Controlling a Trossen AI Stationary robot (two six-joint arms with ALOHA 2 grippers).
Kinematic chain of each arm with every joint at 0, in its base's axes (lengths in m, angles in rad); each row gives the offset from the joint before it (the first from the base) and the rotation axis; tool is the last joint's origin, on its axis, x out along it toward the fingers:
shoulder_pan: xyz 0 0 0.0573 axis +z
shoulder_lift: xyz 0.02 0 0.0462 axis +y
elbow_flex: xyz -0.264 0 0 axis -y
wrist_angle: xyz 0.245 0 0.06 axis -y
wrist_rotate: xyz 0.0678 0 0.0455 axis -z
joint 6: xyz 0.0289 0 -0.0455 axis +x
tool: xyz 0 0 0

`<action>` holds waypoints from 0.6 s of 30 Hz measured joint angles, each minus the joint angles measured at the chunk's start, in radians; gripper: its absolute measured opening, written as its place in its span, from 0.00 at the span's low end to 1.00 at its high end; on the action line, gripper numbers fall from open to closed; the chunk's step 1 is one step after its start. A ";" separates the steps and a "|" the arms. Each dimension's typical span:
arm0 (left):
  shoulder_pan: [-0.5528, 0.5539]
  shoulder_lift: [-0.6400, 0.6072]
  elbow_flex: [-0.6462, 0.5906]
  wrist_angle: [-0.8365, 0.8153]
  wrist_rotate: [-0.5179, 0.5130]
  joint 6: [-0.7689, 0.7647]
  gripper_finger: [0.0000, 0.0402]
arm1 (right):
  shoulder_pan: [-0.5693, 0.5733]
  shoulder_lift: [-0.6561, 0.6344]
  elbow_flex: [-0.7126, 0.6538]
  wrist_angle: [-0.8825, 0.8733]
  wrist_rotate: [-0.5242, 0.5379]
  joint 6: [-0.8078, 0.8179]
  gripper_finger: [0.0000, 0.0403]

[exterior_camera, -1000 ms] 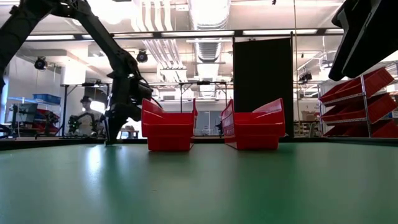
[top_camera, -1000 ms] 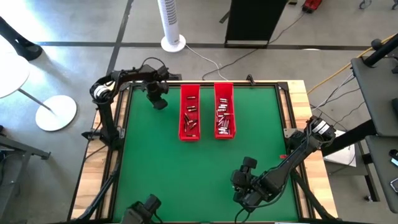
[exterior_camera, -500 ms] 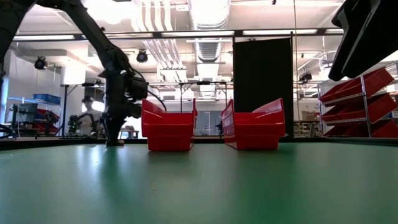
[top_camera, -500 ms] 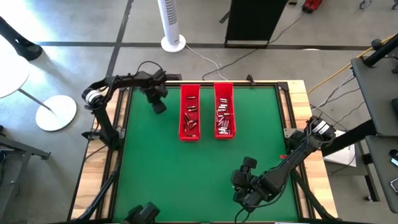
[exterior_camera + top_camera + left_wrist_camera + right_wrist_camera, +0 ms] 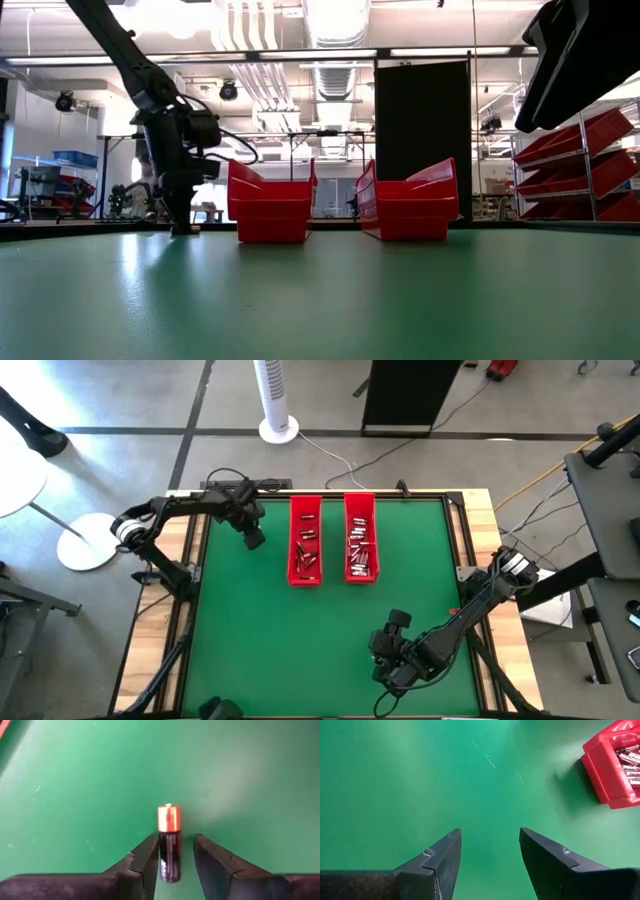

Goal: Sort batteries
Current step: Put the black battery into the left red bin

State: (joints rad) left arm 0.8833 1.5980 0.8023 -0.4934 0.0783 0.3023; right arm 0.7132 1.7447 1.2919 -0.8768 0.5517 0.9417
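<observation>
A copper-topped black cylindrical battery [image 5: 168, 840] lies on the green worktop [image 5: 300, 630], just beside the left red plastic tray [image 5: 305, 540]. We see the left pincer [image 5: 172, 857] straddling it, fingers slightly apart with a gap only on the right side, likely readying a pickup. The right pincer [image 5: 490, 855] waits open near the worktop's front edge.

You get bright, even overhead light; ceiling lamps [image 5: 340, 18] glare, and the green mat [image 5: 320, 300] shows soft reflections.
</observation>
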 joint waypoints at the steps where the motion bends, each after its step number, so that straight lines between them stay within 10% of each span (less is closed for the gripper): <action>1: -0.001 -0.004 -0.004 0.009 0.002 -0.016 0.26 | 0.000 0.000 0.000 0.000 0.000 0.000 0.48; 18: -0.031 0.002 -0.108 0.166 -0.020 -0.056 0.25 | 0.002 0.000 -0.022 0.004 0.001 -0.014 0.48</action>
State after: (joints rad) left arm 0.8519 1.5997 0.6940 -0.3270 0.0582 0.2459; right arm 0.7155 1.7447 1.2695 -0.8728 0.5526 0.9274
